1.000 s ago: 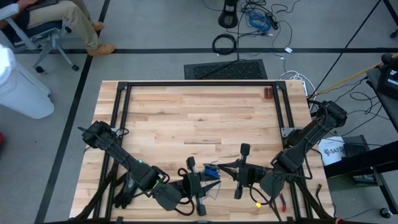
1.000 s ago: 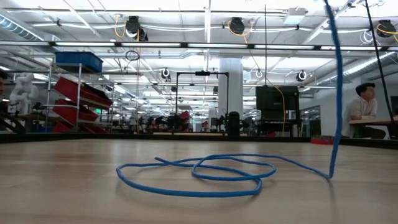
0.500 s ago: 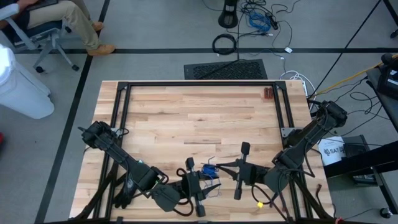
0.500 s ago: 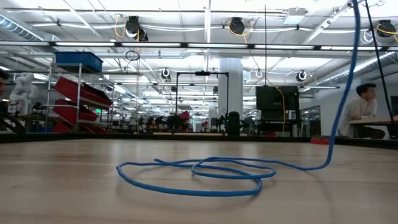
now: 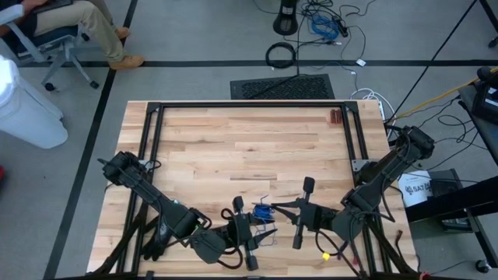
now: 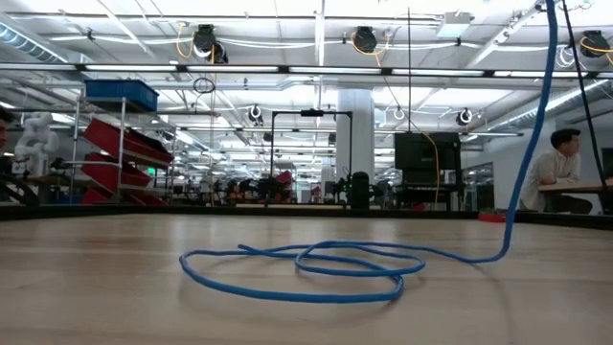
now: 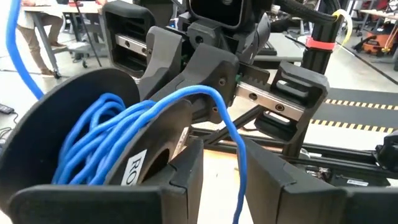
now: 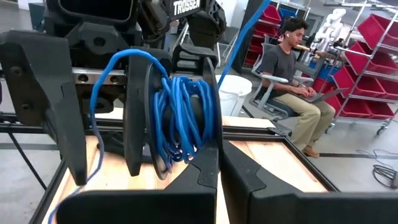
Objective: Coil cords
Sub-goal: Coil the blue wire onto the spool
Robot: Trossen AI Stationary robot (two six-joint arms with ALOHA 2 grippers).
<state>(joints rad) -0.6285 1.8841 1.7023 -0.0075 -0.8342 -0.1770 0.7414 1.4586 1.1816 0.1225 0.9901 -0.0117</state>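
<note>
A pale wooden slatted table (image 5: 233, 148) carries two dark robot arms that meet over its near edge. Between them is a black plastic flat-sided spool (image 7: 74, 106), the landmark here.

The right gripper (image 8: 217, 168) faces the spool from one side with its fingers pressed together, apparently pinching the spool's rim.

The left gripper (image 7: 221, 168) faces it from the other side, fingers slightly parted and gripping nothing.

The thin blue flexible cord (image 8: 183, 118) is partly wound on the spool. One strand arches off the spool and hangs through the gap in the left gripper. Below the spool, the rest lies in loose loops (image 6: 306, 273) on the table, rising steeply towards it.

The cord looks light, limp and somewhat springy, so it would likely slip or uncoil. It is best pinched on the free strand just beside the spool.
</note>
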